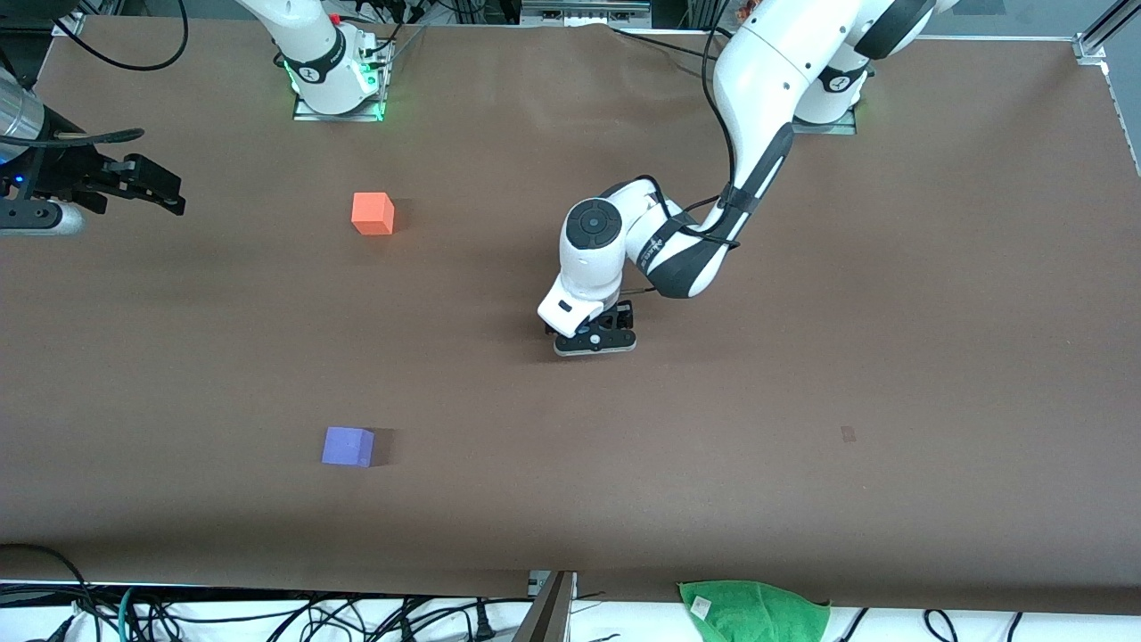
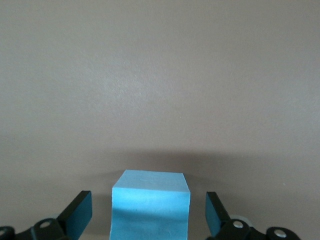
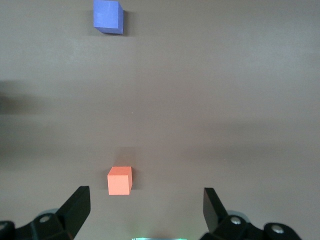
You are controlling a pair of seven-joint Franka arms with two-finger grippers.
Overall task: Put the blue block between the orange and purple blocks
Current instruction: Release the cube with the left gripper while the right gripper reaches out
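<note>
The blue block (image 2: 150, 210) shows only in the left wrist view, resting on the brown table between my left gripper's (image 2: 148, 214) open fingers, with a gap on each side. In the front view the left gripper (image 1: 595, 341) is low over mid-table and hides the block. The orange block (image 1: 373, 214) sits toward the right arm's end, near the bases. The purple block (image 1: 348, 446) sits nearer the front camera, in line with it. My right gripper (image 1: 147, 185) waits open and empty, high over the right arm's end; its wrist view (image 3: 146, 206) shows the orange block (image 3: 120, 180) and the purple block (image 3: 108, 16).
A green cloth (image 1: 753, 611) lies off the table's front edge, with cables beside it. A small dark mark (image 1: 848, 434) is on the table toward the left arm's end. The table (image 1: 802, 357) is bare brown between the orange and purple blocks.
</note>
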